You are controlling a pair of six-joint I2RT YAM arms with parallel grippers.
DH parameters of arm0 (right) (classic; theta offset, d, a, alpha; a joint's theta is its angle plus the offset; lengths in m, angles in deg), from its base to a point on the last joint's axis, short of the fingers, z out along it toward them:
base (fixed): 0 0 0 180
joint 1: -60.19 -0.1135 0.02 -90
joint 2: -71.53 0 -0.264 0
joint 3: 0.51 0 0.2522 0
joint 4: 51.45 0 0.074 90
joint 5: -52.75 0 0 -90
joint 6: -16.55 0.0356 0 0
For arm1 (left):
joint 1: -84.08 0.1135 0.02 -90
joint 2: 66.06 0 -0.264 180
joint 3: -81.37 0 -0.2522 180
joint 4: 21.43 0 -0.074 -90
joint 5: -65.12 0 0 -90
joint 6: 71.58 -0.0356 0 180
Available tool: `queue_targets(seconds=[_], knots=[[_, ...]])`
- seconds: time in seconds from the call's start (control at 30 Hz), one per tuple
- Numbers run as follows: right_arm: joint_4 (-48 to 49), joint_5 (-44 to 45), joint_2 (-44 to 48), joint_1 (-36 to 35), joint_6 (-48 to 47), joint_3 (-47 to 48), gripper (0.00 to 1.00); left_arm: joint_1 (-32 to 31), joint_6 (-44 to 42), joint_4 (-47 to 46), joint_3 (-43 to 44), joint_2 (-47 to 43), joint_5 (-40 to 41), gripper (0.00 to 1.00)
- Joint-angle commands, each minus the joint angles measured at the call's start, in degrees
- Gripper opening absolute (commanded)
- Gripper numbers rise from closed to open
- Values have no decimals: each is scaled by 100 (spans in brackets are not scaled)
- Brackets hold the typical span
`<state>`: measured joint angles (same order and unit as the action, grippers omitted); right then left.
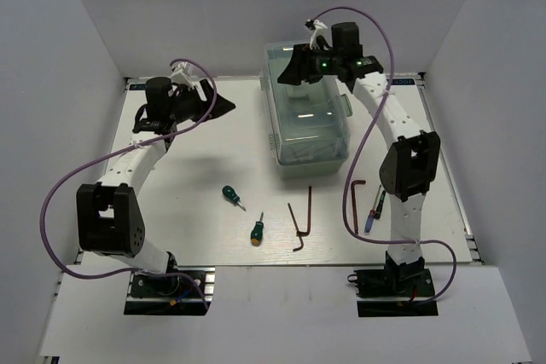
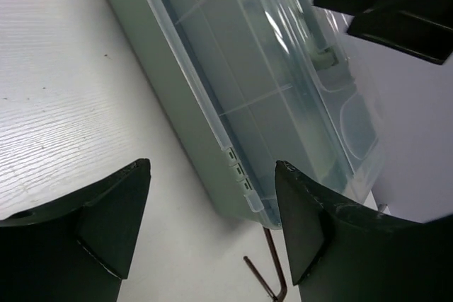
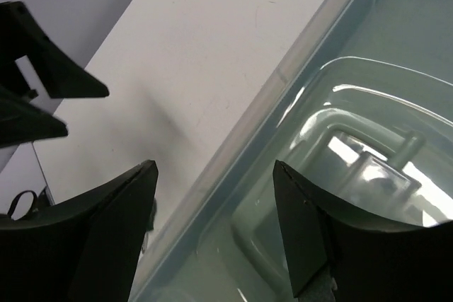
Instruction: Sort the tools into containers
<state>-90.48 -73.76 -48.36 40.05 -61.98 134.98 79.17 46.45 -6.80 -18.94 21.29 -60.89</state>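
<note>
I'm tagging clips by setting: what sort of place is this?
Probably a robotics lab test cell: plain white walls box in a white table, the left arm and right arm are bolted at its near edge, and a clear-lidded toolbox sits beside hex keys and screwdrivers.

Toolbox (image 1: 307, 125) blocks far centre — open table (image 1: 200, 168) to its left.
</note>
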Motion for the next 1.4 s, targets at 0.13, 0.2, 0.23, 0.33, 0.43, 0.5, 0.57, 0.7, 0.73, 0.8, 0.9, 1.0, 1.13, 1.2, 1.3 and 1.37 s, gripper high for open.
queue_targets(seconds=[0.13,0.2,0.23,0.33,0.43,0.5,0.57,0.7,0.73,0.8,0.9,1.0,1.13,1.2,1.3,1.37], knots=[[577,1233,-78,-306,462,123,73,-151,132,-201,262,89,-214,81],[410,1611,-52,-376,401,10,73,-203,132,-253,323,89,-214,81],[453,1751,44,-411,374,-113,73,-204,132,-253,324,141,-214,81],[454,2033,142,-508,278,-299,73,-256,132,-253,394,203,-214,82],[164,2262,230,-561,172,-317,73,-256,132,-306,500,256,-214,82],[-46,2394,221,-579,198,-334,73,-309,194,-367,613,326,-266,82],[-100,2587,273,-596,216,-413,72,-309,194,-368,745,397,-266,82],[-188,2781,414,-631,111,-589,72,-362,194,-368,956,502,-266,82],[-223,2868,432,-631,110,-589,72,-362,194,-368,957,502,-327,82],[-311,2957,406,-649,75,-563,72,-362,194,-368,1114,502,-328,82],[-381,2878,379,-640,171,-616,71,-415,194,-368,1237,502,-468,82],[-364,2046,274,-562,461,-686,69,-476,194,-499,1378,555,-714,82],[-22,1016,169,-526,926,-704,68,-590,247,-815,1501,555,-1310,82],[285,474,116,-474,1129,-608,68,-704,247,-877,1563,555,-1435,81],[585,102,2,-385,1534,-406,66,-818,299,-877,1616,608,-1401,81],[812,-83,-51,-289,1797,-352,66,-819,352,-877,1616,669,-1278,81]])
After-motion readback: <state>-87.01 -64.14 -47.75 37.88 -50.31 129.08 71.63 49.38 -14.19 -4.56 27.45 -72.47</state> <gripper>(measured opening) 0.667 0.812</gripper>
